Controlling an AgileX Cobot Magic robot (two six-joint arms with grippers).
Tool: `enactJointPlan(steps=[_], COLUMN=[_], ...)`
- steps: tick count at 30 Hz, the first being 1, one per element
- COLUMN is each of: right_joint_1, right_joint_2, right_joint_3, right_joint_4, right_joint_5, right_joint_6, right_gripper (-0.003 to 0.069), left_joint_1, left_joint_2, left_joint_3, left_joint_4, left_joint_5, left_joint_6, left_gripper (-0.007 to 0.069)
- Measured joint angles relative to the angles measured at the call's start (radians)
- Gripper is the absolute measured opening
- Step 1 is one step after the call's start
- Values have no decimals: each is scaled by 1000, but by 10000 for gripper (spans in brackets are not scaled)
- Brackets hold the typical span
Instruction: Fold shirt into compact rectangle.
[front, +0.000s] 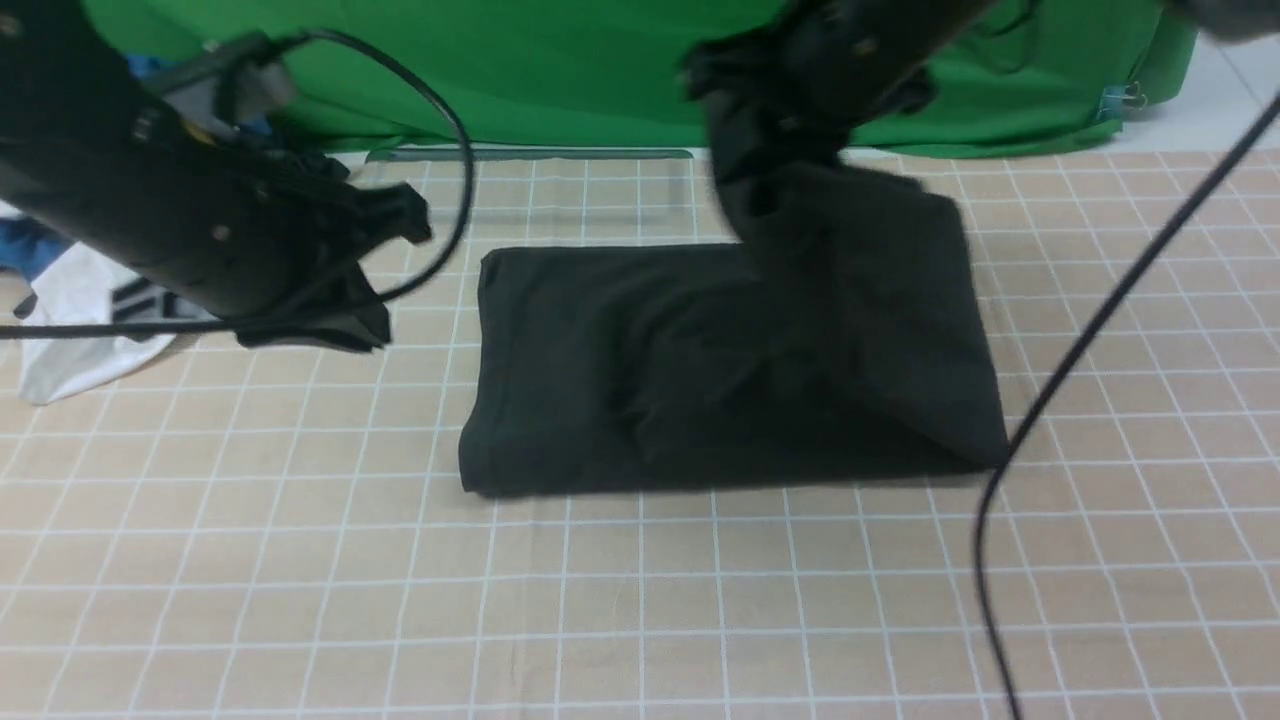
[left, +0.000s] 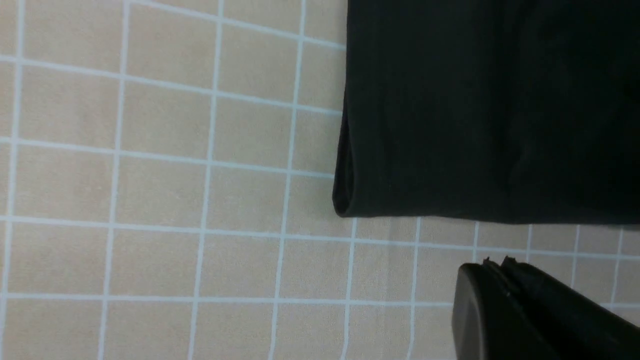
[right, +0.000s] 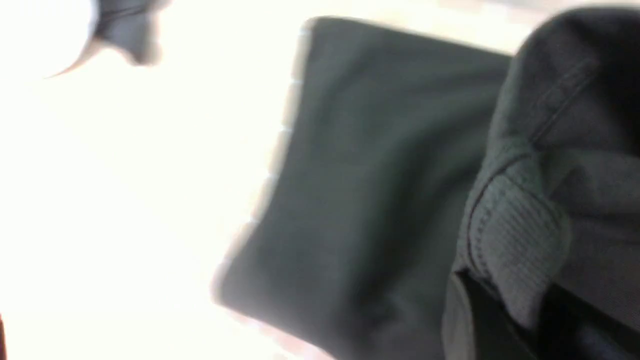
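**Mia:** Green cloth (front: 560, 70) hangs at the back, and the tabletop (front: 640, 600) has white squares all over it. Where is the shirt?

**Sam:** The shirt (front: 620, 360) is in the middle of the tabletop. It is black and folded into a long block. Its right end is up in the air.

**Mia:** Who lifts it?

**Sam:** The right hand (front: 750, 170) pinches that end, over the far side of the shirt. The cloth hangs down from it like a little tent.

**Mia:** And the left hand?

**Sam:** The left hand (left: 497, 265) is pressed together with nothing in it. It floats over the tabletop near the shirt's left end, not touching.

**Mia:** What should the right hand do?

**Sam:** I think it should carry the lifted end across to the left and lay it flat on the other half, edge on edge. Slow and low is best, so the bottom half does not slide. It should let go only when the cloth lies down.

**Mia:** Could it go wrong?

**Sam:** Maybe. The shirt is soft, so it may bunch up. The left hand could press the left end down to help.
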Motion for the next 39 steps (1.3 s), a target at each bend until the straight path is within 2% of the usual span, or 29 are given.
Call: enactJointPlan(steps=[5,10,12,14,16,18,19,22,25,28,31,32,33,34,35,39], right_joint_1=[87,117,125,131,139,142,147,140,117,74,2,-2,-29,-53,-71,-114], right_joint_2=[87,159,181,210,226,231,234,234,227,202,154,148,132,118,105,60], right_joint_3=[0,0,0,0,0,0,-1,-25,-57,-105,-168,-174,-187,-192,-192,-137], right_joint_4=[43,80,100,148,179,186,194,199,195,135,-31,-40,-92,-130,-153,-177], right_joint_5=[-136,-242,-278,-311,-336,-340,-339,-276,-202,-98,67,76,135,168,184,201], right_joint_6=[38,54,72,84,89,84,63,-6,-58,-115,-164,-166,-173,-178,-188,-198], right_gripper=[122,123,144,207,310,358,424,483,483,434,227,197,115,68,42,34], left_joint_1=[30,30,30,30,30,30,30,30,30,30,30,30,30,30,30,30], left_joint_2=[-72,-103,-104,-104,-104,-104,-104,-104,-104,-101,-66,-59,-31,-5,25,154], left_joint_3=[0,0,0,0,0,0,0,0,0,0,0,0,0,-2,-11,-79], left_joint_4=[1,-3,-4,-6,-7,-7,-7,-7,-7,-7,-17,-18,-23,-26,-26,-26], left_joint_5=[21,30,33,37,37,37,37,37,36,32,32,31,26,21,20,10], left_joint_6=[0,2,2,2,2,2,2,2,3,0,-7,-8,-9,-9,-9,-9], left_gripper=[13,13,13,13,13,13,13,13,13,13,13,13,13,13,13,13])
